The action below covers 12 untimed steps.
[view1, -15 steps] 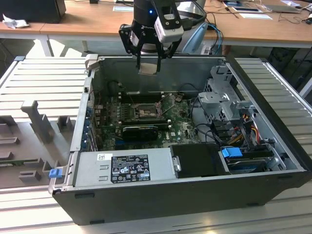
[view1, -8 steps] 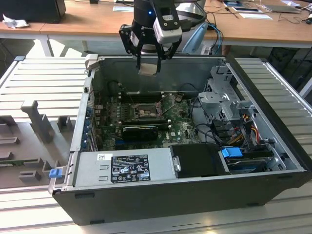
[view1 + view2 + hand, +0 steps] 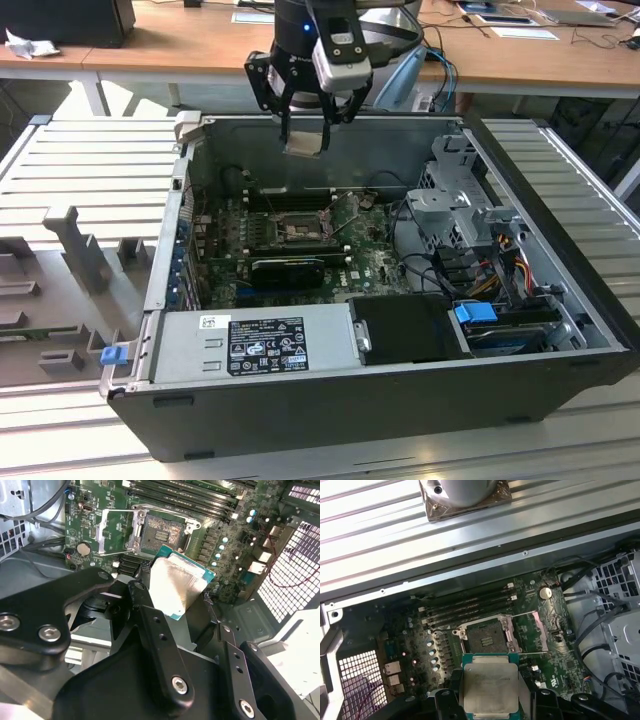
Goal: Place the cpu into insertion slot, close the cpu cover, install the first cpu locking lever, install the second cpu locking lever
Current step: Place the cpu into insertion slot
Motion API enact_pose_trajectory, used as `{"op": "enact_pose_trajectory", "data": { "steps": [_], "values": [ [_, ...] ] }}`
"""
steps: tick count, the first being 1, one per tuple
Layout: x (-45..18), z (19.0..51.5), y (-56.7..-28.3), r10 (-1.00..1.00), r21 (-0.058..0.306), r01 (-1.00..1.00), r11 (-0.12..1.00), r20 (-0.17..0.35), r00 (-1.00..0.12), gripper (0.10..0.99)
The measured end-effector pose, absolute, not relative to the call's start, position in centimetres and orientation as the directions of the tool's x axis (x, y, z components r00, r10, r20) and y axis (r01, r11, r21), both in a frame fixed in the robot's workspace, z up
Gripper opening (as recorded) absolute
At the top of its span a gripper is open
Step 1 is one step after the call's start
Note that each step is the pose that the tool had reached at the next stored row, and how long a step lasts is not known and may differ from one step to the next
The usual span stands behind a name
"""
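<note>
**Cpu in grip, socket empty**

Gripper (image 3: pixel 305 135) fingers clamped on the cpu (image 3: pixel 302 146), held above the open computer case (image 3: pixel 330 410), over the green board (image 3: pixel 375 262). Seen in both wrist views: insertion slot (image 3: pixel 487 637) bare, nothing seated in it. Cpu cover (image 3: pixel 134 537) swung up and open beside the slot. Judged at the first step: chip not yet placed. Left to do: placing, closing the cover, both locking levers.

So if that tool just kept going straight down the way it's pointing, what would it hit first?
Likely the open insertion slot or the board just beside it. The tool holds the cpu above the case, and nothing shows between them; exact alignment is hard to judge.
</note>
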<state>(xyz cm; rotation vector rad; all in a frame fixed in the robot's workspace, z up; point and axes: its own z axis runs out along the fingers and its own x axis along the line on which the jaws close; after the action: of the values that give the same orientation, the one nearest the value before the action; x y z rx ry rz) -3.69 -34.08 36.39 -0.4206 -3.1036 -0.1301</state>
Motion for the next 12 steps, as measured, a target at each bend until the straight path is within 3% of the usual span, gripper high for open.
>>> {"op": "enact_pose_trajectory", "data": {
  "steps": [12],
  "values": [
    [-3.69, 36.23, -34.08, 0.306, 0.081, 0.307, 0.948, 0.018, -0.952, 0.529]
  ]
}}
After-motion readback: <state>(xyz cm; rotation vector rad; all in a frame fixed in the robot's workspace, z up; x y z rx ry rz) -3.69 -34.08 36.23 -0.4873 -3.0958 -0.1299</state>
